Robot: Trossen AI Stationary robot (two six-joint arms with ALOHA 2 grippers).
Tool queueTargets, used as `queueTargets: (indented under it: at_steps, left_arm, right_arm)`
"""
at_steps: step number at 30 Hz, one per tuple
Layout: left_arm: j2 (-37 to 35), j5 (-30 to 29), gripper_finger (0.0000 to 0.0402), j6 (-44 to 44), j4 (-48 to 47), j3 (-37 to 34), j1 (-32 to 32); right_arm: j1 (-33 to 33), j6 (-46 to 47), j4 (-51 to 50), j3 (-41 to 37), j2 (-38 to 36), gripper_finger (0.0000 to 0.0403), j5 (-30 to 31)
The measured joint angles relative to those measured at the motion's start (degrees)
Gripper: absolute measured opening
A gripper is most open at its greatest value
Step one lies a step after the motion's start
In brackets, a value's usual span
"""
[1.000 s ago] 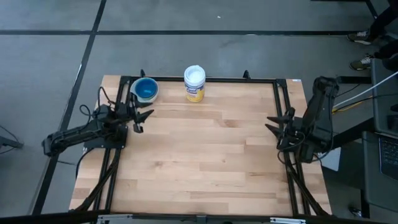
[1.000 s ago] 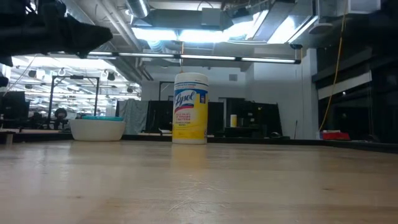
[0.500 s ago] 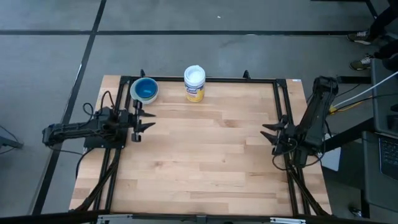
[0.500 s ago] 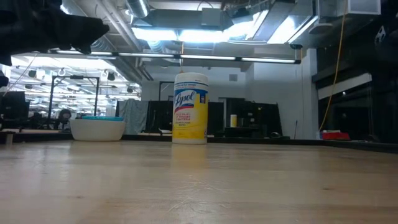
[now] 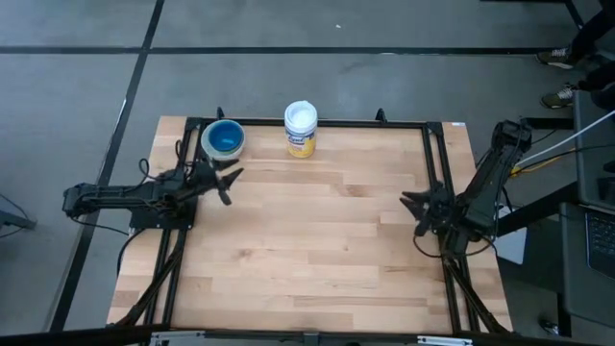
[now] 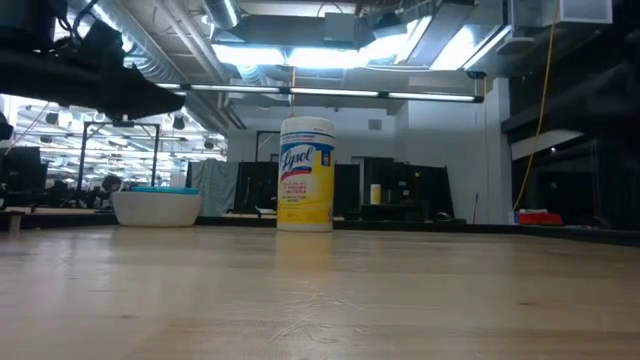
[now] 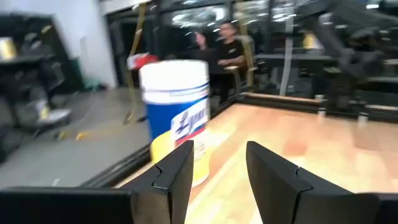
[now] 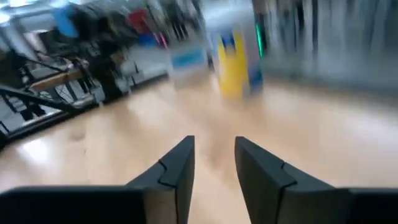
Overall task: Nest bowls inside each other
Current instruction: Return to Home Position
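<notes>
The bowls (image 5: 223,139) stand nested as one stack at the table's far left corner: a white bowl outside, blue showing inside from above. In the low view the bowls (image 6: 157,205) show a teal rim above the white wall, and the stack rests on its base. My left gripper (image 5: 229,181) hovers open just near of the stack, pointing toward the table's far right. In its wrist view my left gripper (image 7: 219,163) has nothing between its fingers. My right gripper (image 5: 413,210) hangs open near the table's right edge, and its wrist view confirms my right gripper (image 8: 214,158) is empty.
A white-lidded jar (image 5: 301,128) with a yellow label stands upright at the far edge, right of the bowls, and fills the left wrist view as the jar (image 7: 177,118). A black frame rail (image 5: 336,122) borders the tabletop. A person (image 7: 227,43) sits beyond the table.
My left arm has swung so that its gripper, which first pointed at the table's right edge, now points toward the far right, at the jar. My right gripper has sunk and drifted a little toward the near edge. The bowls and the jar have stayed put.
</notes>
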Motion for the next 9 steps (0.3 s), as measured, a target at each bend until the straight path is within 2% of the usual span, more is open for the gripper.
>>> queueTargets:
  at_steps: [3, 9]
  left_arm:
    - [-0.1, -3.5, 0.0143, -3.2, -3.1, 0.0, 0.0]
    - [0.0, -1.4, 0.0143, -11.3, -5.4, 0.0, 0.0]
  right_arm:
    - [-0.3, 5.7, 6.1, 0.0, 0.0, 0.0111, -11.3]
    - [-0.3, 4.3, 14.1, 0.0, 0.0, 0.0099, -34.0]
